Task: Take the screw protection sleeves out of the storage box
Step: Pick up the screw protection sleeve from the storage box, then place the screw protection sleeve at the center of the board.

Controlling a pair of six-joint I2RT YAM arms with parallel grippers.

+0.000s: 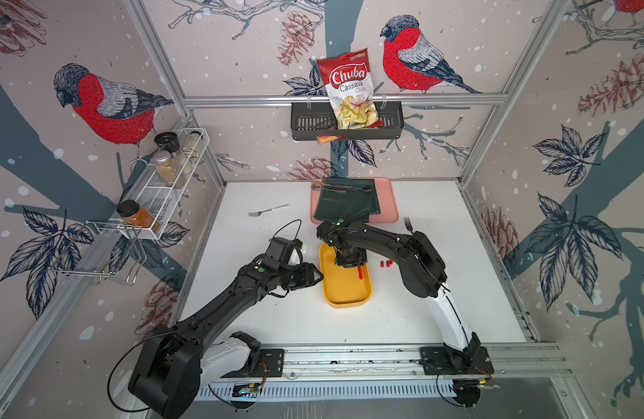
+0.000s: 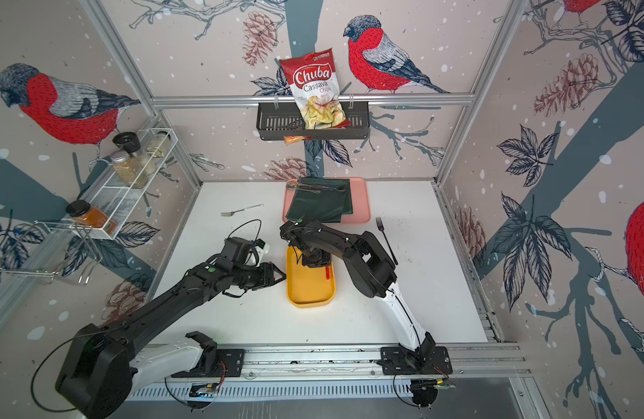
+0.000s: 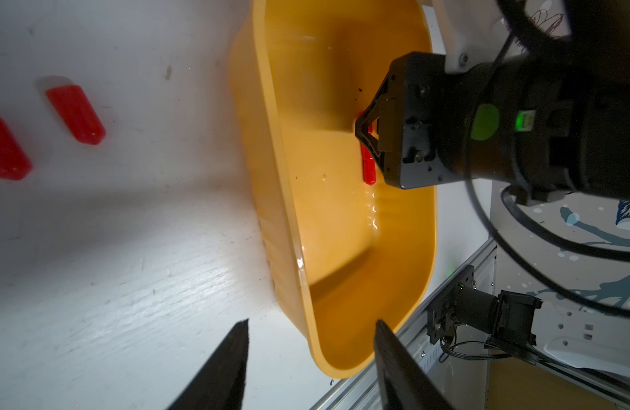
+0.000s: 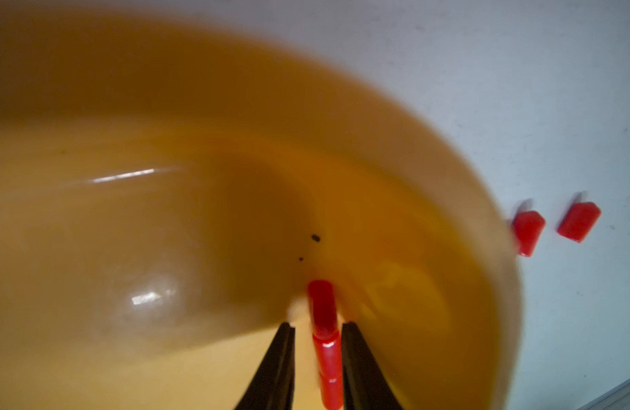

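The storage box (image 1: 344, 290) (image 2: 308, 290) is a shallow yellow tray at the table's middle. A short row of red screw protection sleeves (image 1: 360, 272) (image 4: 322, 312) lies along its right wall. My right gripper (image 1: 350, 263) (image 4: 317, 324) points down into the box with its jaws narrowly open round that row; one finger touches the sleeves and a gap shows at the other. More sleeves (image 1: 386, 263) (image 3: 75, 113) lie on the table right of the box. My left gripper (image 1: 318, 277) (image 3: 310, 321) is open at the box's left wall, holding nothing.
Behind the box a pink tray (image 1: 389, 203) carries a green cloth. A black fork (image 1: 408, 225) lies behind the right arm, and a silver fork (image 1: 268, 210) at the back left. A black wall basket (image 1: 313, 125) holds a chips bag. A white jar rack (image 1: 175, 170) hangs left.
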